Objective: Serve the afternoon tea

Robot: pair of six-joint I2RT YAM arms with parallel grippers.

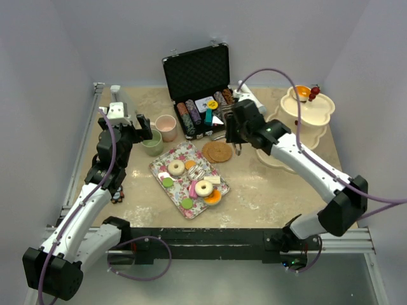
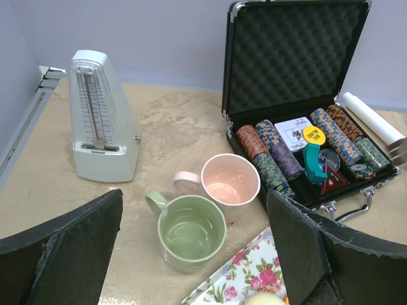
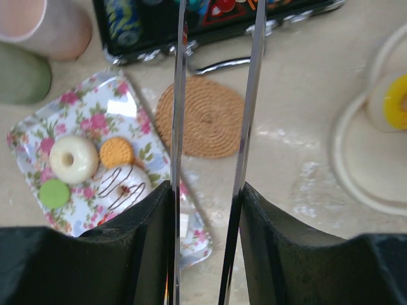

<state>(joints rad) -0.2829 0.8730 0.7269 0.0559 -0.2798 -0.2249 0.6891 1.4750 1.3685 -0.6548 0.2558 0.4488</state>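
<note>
Right claw [image 3: 206, 190] clamps metal tongs [image 3: 179, 95], a woven coaster [image 3: 208, 116] on the desk [image 3: 299, 82] below them; toy donuts [image 3: 74, 159] lie on the floral tray [image 3: 82, 108] to its left, the tiered stand [image 1: 321, 109] to its right. Left claw [image 2: 194, 216] gapes wide, green cup [image 2: 192, 230] just ahead between its fingers [image 2: 70, 248], pink cup [image 2: 229, 181] just beyond.

Glossy floral rectangular tray [image 3: 82, 111], coarse woven round rope coaster [image 3: 206, 117], mirror-bright slim metal tongs [image 3: 180, 95], smooth matt green cup [image 2: 191, 232].

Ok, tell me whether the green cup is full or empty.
Empty: the green cup stands upright, its inside bare in the left wrist view.
</note>
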